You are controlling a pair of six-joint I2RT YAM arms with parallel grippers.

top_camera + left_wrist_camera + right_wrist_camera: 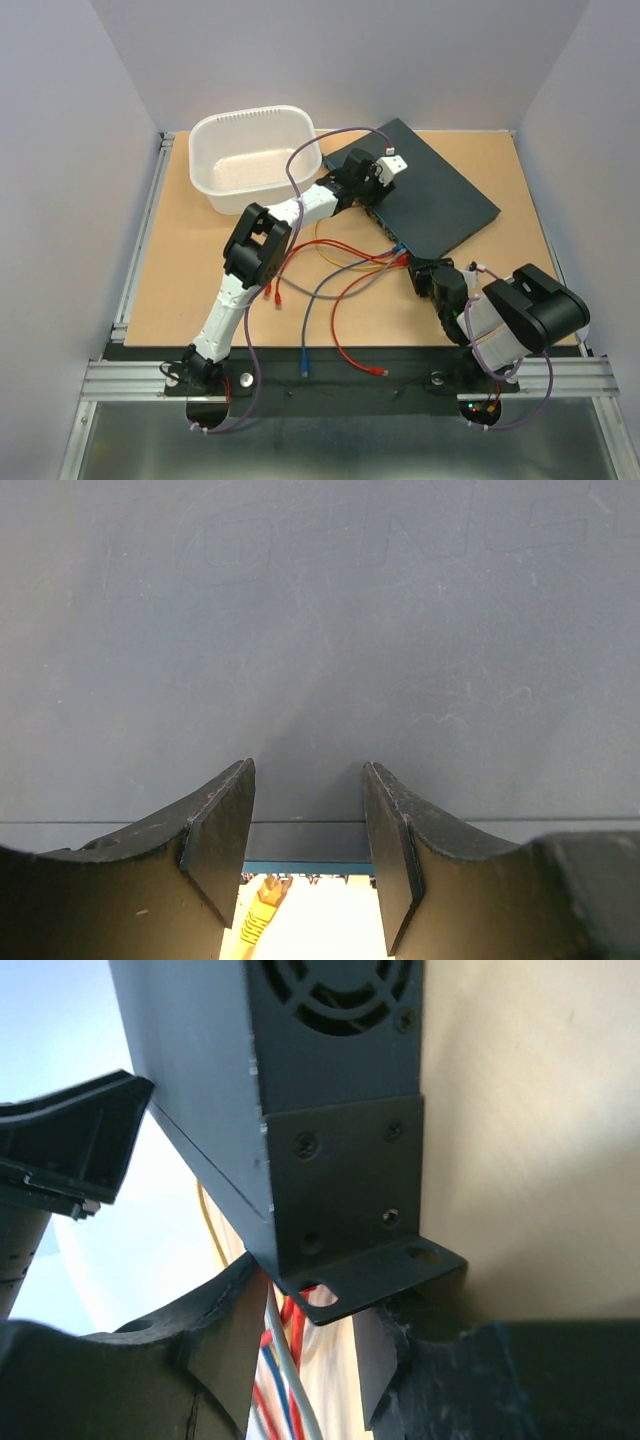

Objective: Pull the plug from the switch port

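The switch (430,190) is a flat dark box lying at an angle at the back right of the table. Red, yellow, blue and grey cables (350,262) run from its near-left edge. My left gripper (375,175) is open over the switch's top (320,630), at the port edge; a yellow plug (262,905) shows just below that edge, between my fingers. My right gripper (425,272) is open at the switch's near corner. In the right wrist view its fingers (215,1350) stand on either side of the red, blue and grey cables (285,1380), under the mounting ear (370,1280).
A white plastic tub (255,160) stands at the back left, next to the left arm. Loose cable ends lie on the table near the front edge: a red one (378,371), a blue one (303,368) and another red one (272,292).
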